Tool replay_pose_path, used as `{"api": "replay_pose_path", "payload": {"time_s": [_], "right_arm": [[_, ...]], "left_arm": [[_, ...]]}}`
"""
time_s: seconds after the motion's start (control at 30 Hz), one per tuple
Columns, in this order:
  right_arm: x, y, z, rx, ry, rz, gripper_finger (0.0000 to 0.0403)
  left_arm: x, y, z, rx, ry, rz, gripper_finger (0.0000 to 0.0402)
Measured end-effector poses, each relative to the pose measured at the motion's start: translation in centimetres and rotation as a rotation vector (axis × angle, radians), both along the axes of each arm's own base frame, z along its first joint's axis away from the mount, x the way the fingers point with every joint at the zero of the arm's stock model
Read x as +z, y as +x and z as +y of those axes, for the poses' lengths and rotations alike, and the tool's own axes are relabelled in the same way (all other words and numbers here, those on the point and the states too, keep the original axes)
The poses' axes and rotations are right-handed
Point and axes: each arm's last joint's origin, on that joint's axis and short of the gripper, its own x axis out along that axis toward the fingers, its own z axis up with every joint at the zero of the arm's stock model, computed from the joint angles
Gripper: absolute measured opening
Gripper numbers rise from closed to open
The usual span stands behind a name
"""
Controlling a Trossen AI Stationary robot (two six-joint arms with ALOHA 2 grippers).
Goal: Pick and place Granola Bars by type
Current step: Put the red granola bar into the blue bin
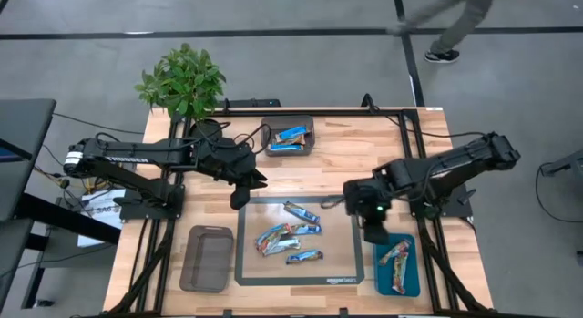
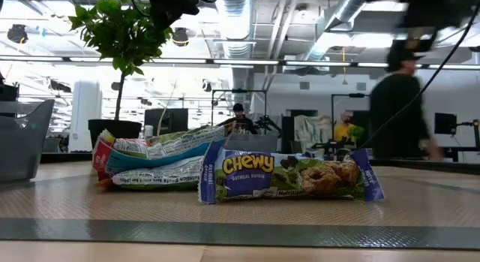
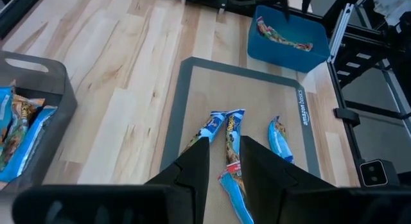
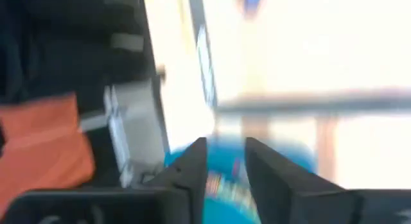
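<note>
Several granola bars lie on the grey mat [image 1: 248, 263]: one [image 1: 299, 211] toward the far side, a bunch [image 1: 281, 237] in the middle and one [image 1: 303, 257] nearer. In the low view a "Chewy" bar [image 2: 289, 178] lies flat in front of the bunch [image 2: 150, 161]. More bars lie in the far grey bin [image 1: 291, 136] and in the teal tray [image 1: 398, 263]. My left gripper [image 1: 239, 196] hangs nearly closed above the mat's far left corner; its wrist view looks past its fingers [image 3: 225, 161] at the bars [image 3: 230, 131]. My right gripper [image 1: 374, 232] is open [image 4: 225, 163] over the teal tray's far edge.
A second grey bin [image 1: 207, 257] stands on the table near the mat's left side. A potted plant [image 1: 182, 79] stands at the far left corner. Arm bases and cables line the left and right sides. A person [image 1: 455, 26] walks past beyond the far edge.
</note>
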Motion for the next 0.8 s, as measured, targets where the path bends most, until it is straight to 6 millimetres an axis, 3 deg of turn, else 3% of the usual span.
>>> {"api": "replay_pose_path", "payload": {"time_s": [0.13,0.33,0.57,0.8], "right_arm": [[0.0,2.8,-0.6,-0.066,-0.072,-0.228,0.0147],[-1.2,7.1,-1.0,-0.004,-0.161,-0.521,0.0197],[-4.6,10.5,-1.5,0.072,-0.22,-0.623,0.0208],[-7.8,12.1,-1.5,0.185,-0.275,-0.638,0.0197]], "left_arm": [[0.0,0.0,0.0,0.012,-0.01,0.001,0.0077],[-0.1,-0.1,0.1,0.057,-0.017,0.018,0.0077],[-0.6,-0.5,0.3,0.142,-0.046,0.086,0.0077],[-1.0,-0.8,0.3,0.195,-0.081,0.135,0.0077]]}}
